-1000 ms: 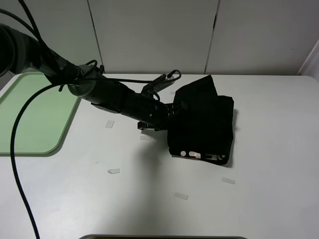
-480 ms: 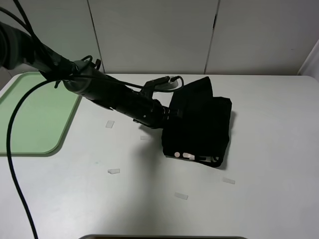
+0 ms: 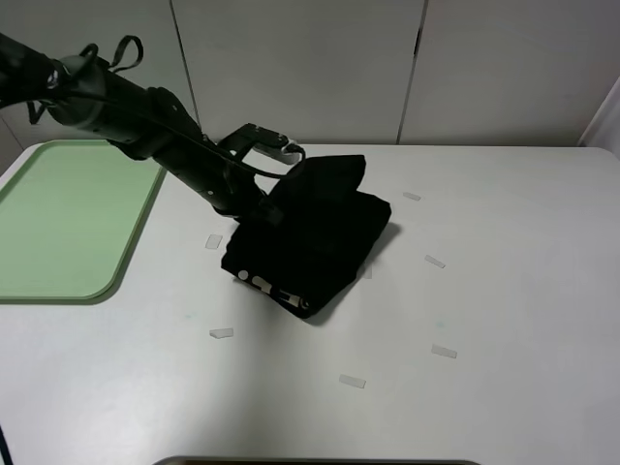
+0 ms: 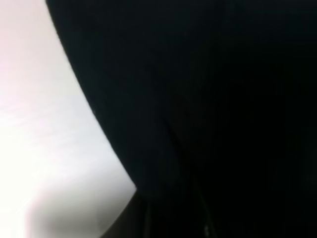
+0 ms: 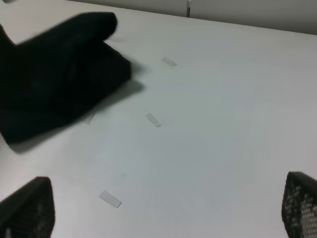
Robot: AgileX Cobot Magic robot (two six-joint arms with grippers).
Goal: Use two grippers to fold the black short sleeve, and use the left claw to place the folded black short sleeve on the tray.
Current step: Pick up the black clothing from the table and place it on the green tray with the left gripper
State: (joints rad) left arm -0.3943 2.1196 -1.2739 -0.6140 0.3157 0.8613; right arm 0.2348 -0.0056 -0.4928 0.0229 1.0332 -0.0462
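Note:
The black short sleeve (image 3: 315, 237) is folded into a thick bundle left of the table's middle, with pale lettering (image 3: 271, 289) along its near edge. My left gripper (image 3: 263, 205) is shut on the bundle's left edge, its fingers buried in the cloth. In the left wrist view black cloth (image 4: 223, 99) fills most of the frame. The pale green tray (image 3: 58, 223) lies at the table's left edge, apart from the bundle. My right gripper (image 5: 163, 218) is open and empty above the table, to the right of the bundle (image 5: 54, 79). It is out of the exterior view.
Several small strips of clear tape lie on the white table, such as one (image 3: 221, 333) in front of the bundle, one (image 3: 444, 352) at the right and one (image 5: 153, 120) near the right gripper. A grey panelled wall (image 3: 310, 68) runs behind the table.
My left arm has swung left toward the tray, carrying the folded shirt with it from the middle right of the table. The bundle has turned so its lettered edge faces left-front.

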